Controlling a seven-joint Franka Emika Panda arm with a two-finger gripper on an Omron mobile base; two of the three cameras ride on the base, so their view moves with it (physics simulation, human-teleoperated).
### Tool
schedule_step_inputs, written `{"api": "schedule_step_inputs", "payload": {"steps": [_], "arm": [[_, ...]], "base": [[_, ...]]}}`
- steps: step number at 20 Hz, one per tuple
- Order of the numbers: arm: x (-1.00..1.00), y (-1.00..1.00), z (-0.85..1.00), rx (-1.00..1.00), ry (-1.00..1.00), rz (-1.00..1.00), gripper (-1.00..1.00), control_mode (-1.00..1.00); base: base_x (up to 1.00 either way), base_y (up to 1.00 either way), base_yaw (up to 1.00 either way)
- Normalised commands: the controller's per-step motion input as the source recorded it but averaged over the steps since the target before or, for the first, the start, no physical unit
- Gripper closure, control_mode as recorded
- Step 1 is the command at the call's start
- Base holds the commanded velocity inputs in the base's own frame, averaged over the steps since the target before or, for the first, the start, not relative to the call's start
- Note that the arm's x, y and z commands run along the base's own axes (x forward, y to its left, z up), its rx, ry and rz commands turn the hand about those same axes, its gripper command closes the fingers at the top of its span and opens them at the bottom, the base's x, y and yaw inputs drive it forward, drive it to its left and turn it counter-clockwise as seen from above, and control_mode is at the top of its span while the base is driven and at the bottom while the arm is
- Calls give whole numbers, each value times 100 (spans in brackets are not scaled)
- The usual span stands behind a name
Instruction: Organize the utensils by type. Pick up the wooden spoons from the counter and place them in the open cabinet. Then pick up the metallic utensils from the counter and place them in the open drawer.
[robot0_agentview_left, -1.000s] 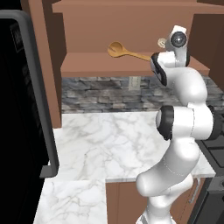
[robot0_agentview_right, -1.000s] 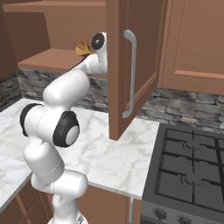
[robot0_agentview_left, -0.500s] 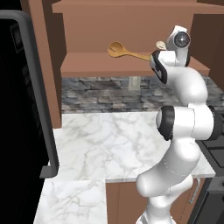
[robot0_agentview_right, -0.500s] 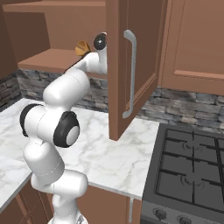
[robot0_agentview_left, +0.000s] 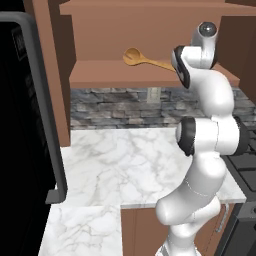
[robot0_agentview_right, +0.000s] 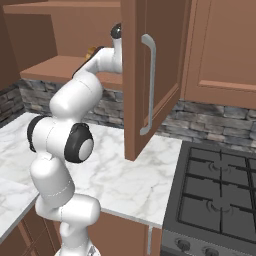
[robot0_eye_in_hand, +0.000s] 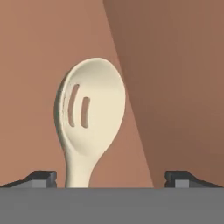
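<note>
Brown wood frames the open cabinet (robot0_agentview_left: 120, 75), its door (robot0_agentview_right: 150, 75) swung out on the right. On its shelf lies the golden spoon (robot0_agentview_left: 145, 60), left of the arm — one wooden spoon looks delivered. The cream slotted spoon (robot0_eye_in_hand: 89, 122) sits between the spread fingertips of the gripper (robot0_eye_in_hand: 111, 177), jaws wide and not clamping it, so it seems released inside. Metallic utensils and the drawer remain, by this judgement — the near counter (robot0_agentview_left: 115, 165) awaits.

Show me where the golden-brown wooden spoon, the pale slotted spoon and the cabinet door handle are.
golden-brown wooden spoon (robot0_agentview_left: 133, 56), left base view, on its round bowl.
pale slotted spoon (robot0_eye_in_hand: 92, 109), hand view, on its bowl.
cabinet door handle (robot0_agentview_right: 150, 85), right base view, mid-bar.
</note>
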Motion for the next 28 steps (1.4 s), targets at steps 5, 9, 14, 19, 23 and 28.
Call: {"api": "schedule_step_inputs", "payload": {"steps": [5,9,14,19,23,28], "arm": [[-4,0,-16,0,25,1,-100,-100],[-10,7,-27,0,12,0,-100,-100],[0,1,-22,0,5,0,-100,-100],[0,0,-4,0,0,0,-100,-100],[-10,5,0,0,-1,0,-100,-100],[-34,11,-3,0,-10,0,-100,-100]], "base": [[0,0,0],[0,0,0],[0,0,0],[0,0,0],[0,0,0],[0,0,0]]}}
